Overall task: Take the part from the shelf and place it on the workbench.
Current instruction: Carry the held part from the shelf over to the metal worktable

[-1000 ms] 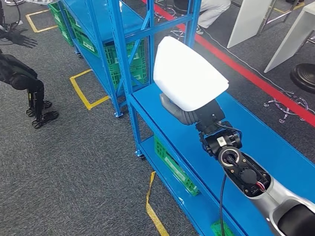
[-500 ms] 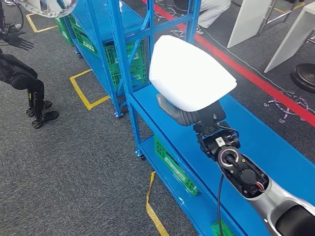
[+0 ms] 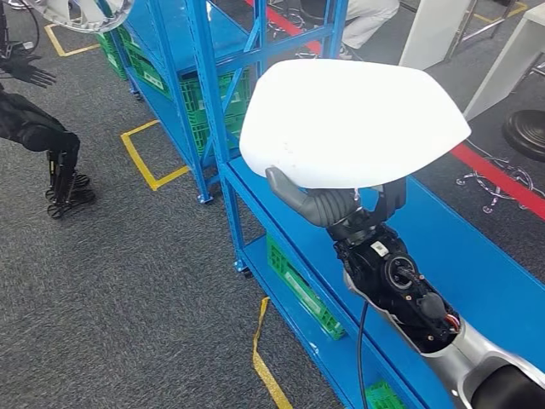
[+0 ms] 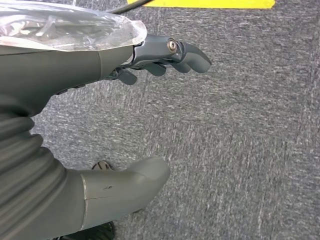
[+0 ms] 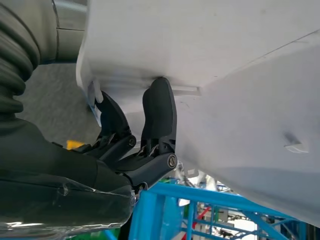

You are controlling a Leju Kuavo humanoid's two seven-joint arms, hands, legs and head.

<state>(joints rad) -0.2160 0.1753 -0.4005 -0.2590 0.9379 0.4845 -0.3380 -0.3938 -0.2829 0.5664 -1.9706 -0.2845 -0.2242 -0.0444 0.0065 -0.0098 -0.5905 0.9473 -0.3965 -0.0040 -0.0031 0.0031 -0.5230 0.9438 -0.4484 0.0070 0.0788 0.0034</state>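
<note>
A large white moulded part (image 3: pixel 347 119) hangs above the blue shelf (image 3: pixel 462 256), held from below by my right hand (image 3: pixel 334 203), whose grey thumb curls under its near edge. In the right wrist view the dark fingers (image 5: pixel 158 112) press against the part's (image 5: pixel 226 75) white underside. My left hand (image 4: pixel 113 125) hangs over grey carpet, fingers apart and holding nothing.
Blue shelving frames (image 3: pixel 205 94) run back to the left, with green crates (image 3: pixel 218 106) on the lower levels and another green crate (image 3: pixel 302 290) under the near shelf. Yellow floor tape (image 3: pixel 145 158) marks the carpet. Another dark robot (image 3: pixel 38 136) stands at the left. A red floor line (image 3: pixel 501 179) runs behind the shelf.
My right hand has raised and tilted the white part toward the camera, so it looks much larger and flatter. The wrist has turned with it.
</note>
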